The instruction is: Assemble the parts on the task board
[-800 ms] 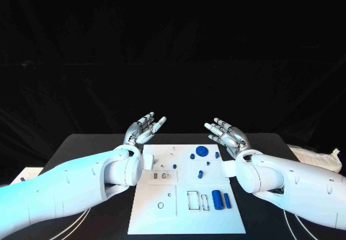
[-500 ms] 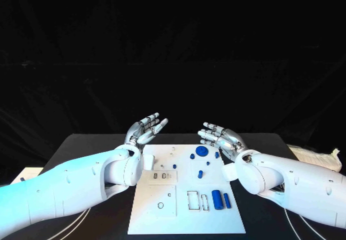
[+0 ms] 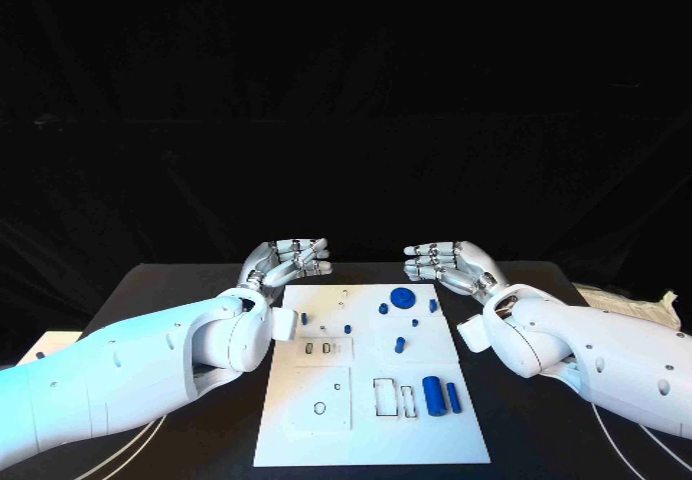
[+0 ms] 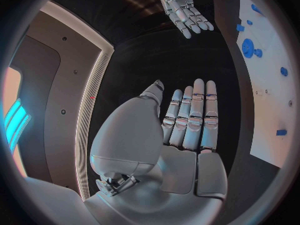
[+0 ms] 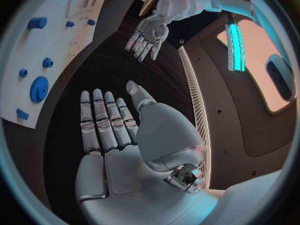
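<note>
both robot hands empty above the far end of the board

the left robot hand (image 3: 287,261) sits left of centre in the head view, just beyond the far left corner of the board (image 3: 332,425). its fingers lie side by side, partly bent, thumb set apart, and it holds nothing; the left wrist view shows the same partly bent, unclosed hand (image 4: 187,130). the right robot hand (image 3: 447,263) mirrors it right of centre, just beyond the board's far right corner, also partly bent with nothing in it, as its own wrist view confirms (image 5: 109,130). the two hands face each other across a dark gap and do not touch. both white forearms run down toward the lower corners of the frame, flanking the board's long sides.

the board lies in the lower middle of the head view, lengthwise on the black worktop (image 3: 173,290). on its upper half are a blue gear (image 3: 402,297) and several small blue pegs near it, among them one at (image 3: 400,345). in the lower right part lie two blue cylinders (image 3: 433,396) side by side, next to a rectangular slot (image 3: 387,397). no writing can be read on the board or arms.

the board's near end in the lower middle of the frame is free of the arms, with bare worktop showing at the lower left and right. a crumpled white bag (image 3: 627,305) lies at the worktop's right edge, well apart from the board.
</note>
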`<action>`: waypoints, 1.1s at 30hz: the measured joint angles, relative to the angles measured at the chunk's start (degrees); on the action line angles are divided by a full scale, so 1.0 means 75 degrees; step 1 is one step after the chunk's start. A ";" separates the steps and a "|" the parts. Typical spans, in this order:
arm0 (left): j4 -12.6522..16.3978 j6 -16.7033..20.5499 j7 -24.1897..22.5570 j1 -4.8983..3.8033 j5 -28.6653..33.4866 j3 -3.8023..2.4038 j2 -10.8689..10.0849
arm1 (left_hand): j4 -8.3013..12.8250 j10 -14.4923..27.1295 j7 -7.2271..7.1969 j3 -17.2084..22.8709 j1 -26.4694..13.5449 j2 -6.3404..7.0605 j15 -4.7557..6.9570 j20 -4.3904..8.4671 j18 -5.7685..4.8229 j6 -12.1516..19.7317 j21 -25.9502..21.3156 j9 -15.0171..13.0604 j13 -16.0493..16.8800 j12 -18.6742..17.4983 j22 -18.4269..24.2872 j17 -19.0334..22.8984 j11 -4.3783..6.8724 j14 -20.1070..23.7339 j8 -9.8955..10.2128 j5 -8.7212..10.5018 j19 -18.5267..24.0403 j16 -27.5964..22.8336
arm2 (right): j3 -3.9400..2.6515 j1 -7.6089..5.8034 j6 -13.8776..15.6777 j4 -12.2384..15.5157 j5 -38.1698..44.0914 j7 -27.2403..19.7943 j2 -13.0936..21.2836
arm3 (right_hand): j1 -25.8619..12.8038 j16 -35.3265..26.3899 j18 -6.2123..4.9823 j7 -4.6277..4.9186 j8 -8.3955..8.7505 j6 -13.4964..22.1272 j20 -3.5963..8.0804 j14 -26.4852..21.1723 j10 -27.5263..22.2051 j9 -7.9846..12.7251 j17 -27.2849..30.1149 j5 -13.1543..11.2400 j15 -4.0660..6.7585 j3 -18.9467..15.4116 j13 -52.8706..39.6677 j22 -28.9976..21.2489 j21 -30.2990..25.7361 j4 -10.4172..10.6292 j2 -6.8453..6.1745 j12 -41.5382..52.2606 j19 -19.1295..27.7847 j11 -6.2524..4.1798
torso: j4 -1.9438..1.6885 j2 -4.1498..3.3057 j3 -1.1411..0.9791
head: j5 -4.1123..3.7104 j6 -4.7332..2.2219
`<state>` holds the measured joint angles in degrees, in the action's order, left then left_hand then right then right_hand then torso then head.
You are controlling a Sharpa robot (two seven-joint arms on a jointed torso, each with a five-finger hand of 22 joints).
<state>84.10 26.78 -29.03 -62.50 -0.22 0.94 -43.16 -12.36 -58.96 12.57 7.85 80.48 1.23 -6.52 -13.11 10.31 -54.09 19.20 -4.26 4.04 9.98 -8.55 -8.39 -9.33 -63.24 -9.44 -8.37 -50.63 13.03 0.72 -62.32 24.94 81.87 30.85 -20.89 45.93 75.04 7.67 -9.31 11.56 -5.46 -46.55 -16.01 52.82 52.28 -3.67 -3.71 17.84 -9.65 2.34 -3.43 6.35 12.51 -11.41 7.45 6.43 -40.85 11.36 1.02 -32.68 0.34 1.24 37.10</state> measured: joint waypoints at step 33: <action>0.2406 -0.0397 0.0236 -0.0237 0.0276 -0.0111 -0.1445 | 0.0185 -0.0551 -0.0122 0.0101 0.0072 0.0071 0.0174 0.0181 -0.0001 -0.0336 0.0035 0.0058 -0.0020 -0.0359 0.0064 -0.0332 0.0142 -0.0637 0.0245 0.0000 -0.0552 -0.0089 | -0.0297 -0.0948 -0.1029 0.0301 0.7716 0.3324 -0.0125 | -0.0649 0.4803 0.0012 -0.0496 0.0208 -0.1942 0.1423 0.4160 0.2210 -0.0030 -0.3424 -0.0587 0.1372 0.1733 -0.0033 0.4169 0.6075 -0.0222 -0.1109 -0.0364 -0.3273 -0.0914 | -0.0106 -0.1321 0.0220 | -0.0286 -0.0403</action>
<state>102.14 23.80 -27.25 -64.28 1.85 0.11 -54.00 -10.98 -63.09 11.65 8.61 81.02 1.76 -5.21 -11.76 10.30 -56.61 19.47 -3.83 3.89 7.29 -8.07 -10.88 -8.27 -68.02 -7.60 -8.38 -54.77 12.36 -1.51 -69.43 17.23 84.13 88.72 4.04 44.99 70.18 43.69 -9.22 7.84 -3.90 -61.12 -5.34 84.02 68.86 -3.90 -29.40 13.43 0.64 15.34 -3.68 37.62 58.07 -13.08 -0.86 3.71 -65.40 4.51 0.22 -42.59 1.98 -0.91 34.08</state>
